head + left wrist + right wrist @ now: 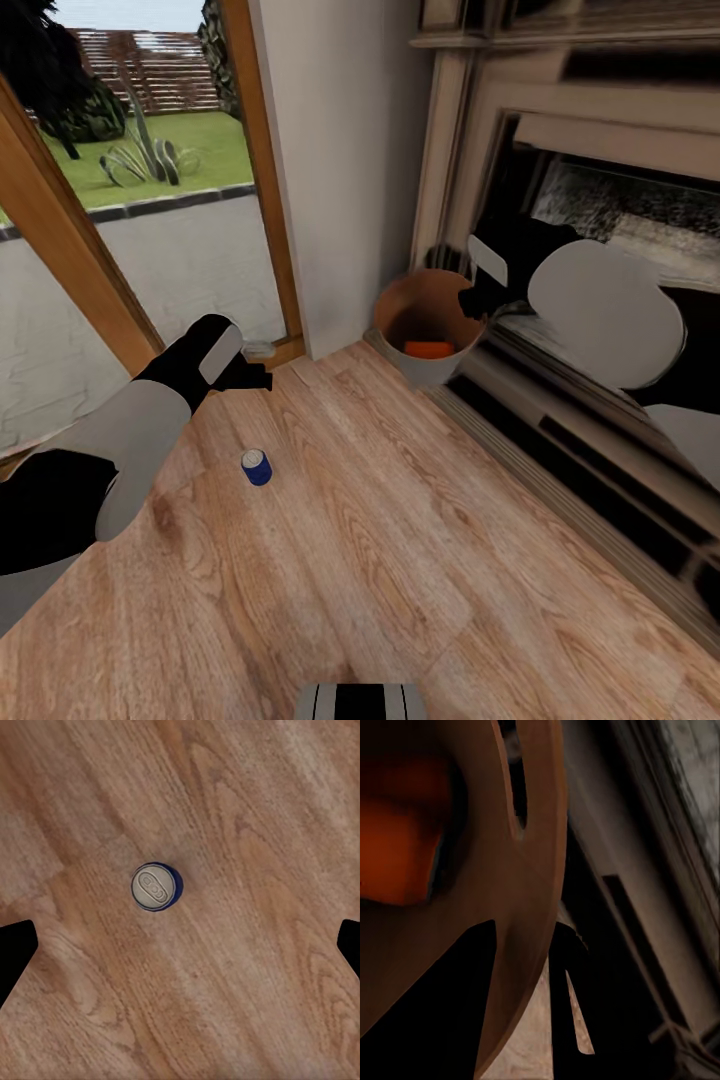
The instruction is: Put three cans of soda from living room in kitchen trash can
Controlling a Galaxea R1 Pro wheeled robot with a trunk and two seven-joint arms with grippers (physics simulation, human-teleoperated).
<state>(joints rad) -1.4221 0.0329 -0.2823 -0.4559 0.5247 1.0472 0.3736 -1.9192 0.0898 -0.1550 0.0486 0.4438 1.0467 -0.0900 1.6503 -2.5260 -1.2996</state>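
A dark blue can of soda (257,467) (155,886) with a silvery top stands upright on the wood floor. My left gripper (260,377) (180,945) hovers above it, open wide, with nothing between its fingers. The pale grey tash can (437,368) stands by the wall corner, and an orange can of soda (429,349) (397,847) lies inside it. At the bin's right rim is my right gripper (470,298) (525,926). Its two dark fingers sit on either side of the coppery bin wall (532,810), closed on it.
A wood-framed glass door (150,230) at the left looks out on a paved yard. A white wall (340,170) rises behind the bin. A pale mantel with a dark opening (600,230) runs along the right. Wood floor (400,560) stretches toward me.
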